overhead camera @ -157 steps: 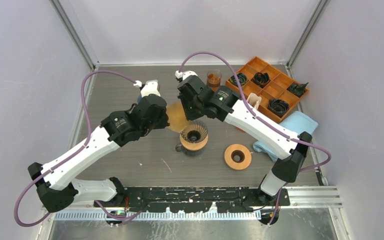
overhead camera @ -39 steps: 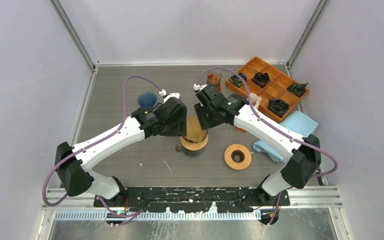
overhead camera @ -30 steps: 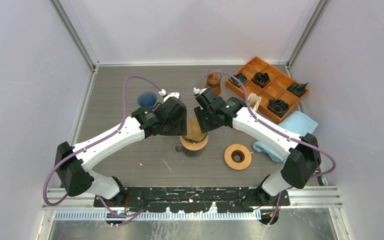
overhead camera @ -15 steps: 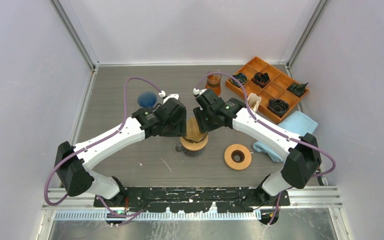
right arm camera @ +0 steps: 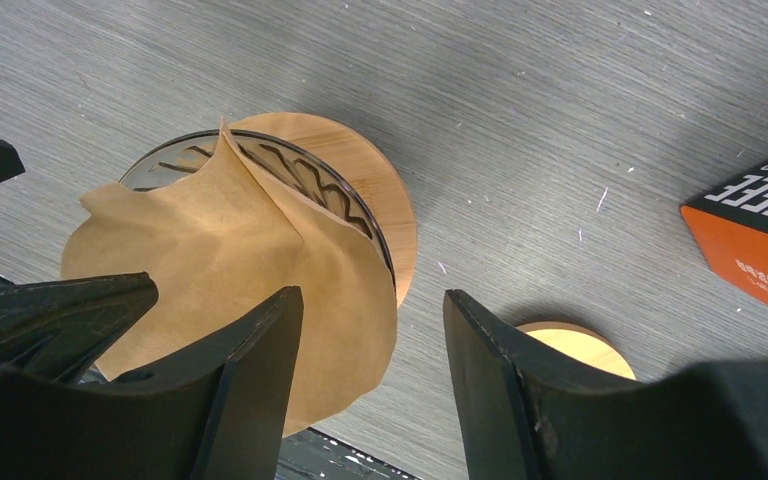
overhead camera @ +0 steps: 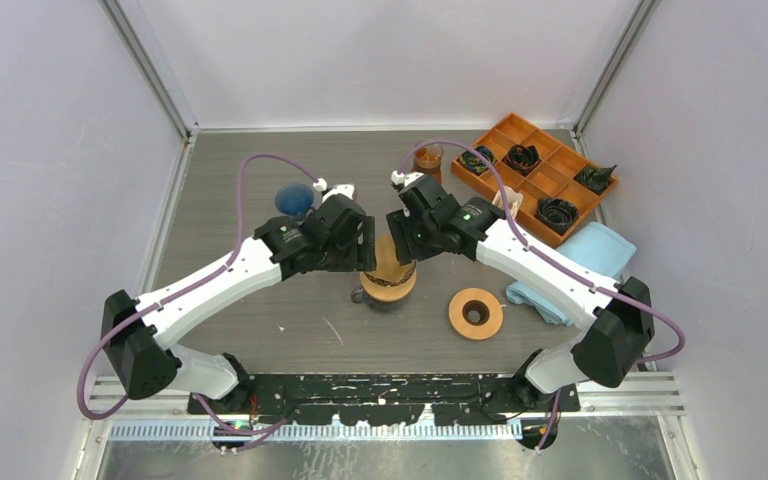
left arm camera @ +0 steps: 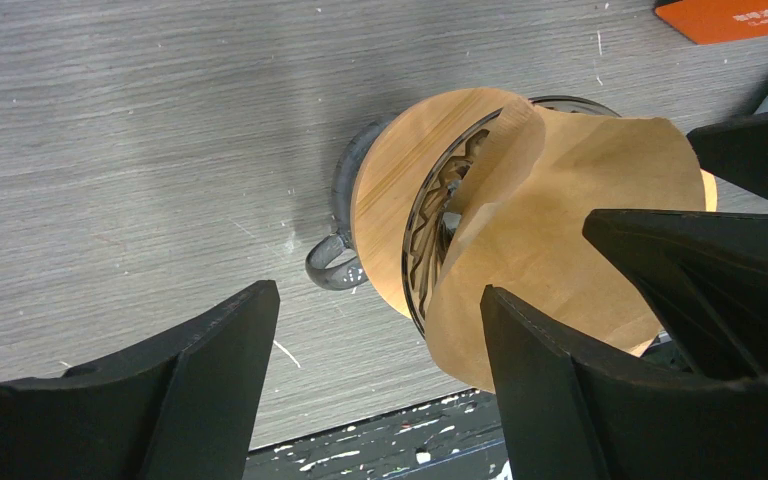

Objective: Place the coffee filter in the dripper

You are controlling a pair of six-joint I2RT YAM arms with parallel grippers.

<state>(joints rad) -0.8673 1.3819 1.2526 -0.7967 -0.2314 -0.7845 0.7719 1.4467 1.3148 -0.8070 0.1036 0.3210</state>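
Filter (left arm camera: 570, 190) sitting crooked in dripper (left arm camera: 390, 190); left gripper (left arm camera: 378, 300) and right gripper (right arm camera: 372, 300) hovering alongside, fingers spread, gripping nothing.

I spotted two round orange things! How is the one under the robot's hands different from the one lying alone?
The dripper holds a brown paper filter; the lone ring holds nothing. The dripper has a grey handle; the ring has none. Both are round and wood-coloured.

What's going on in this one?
The left arm and right arm hang over the dripper, jaws open on both. The brown coffee filter sits partly in the dripper, folded and lopsided, with one side hanging over the rim. Neither arm appears to grip it.
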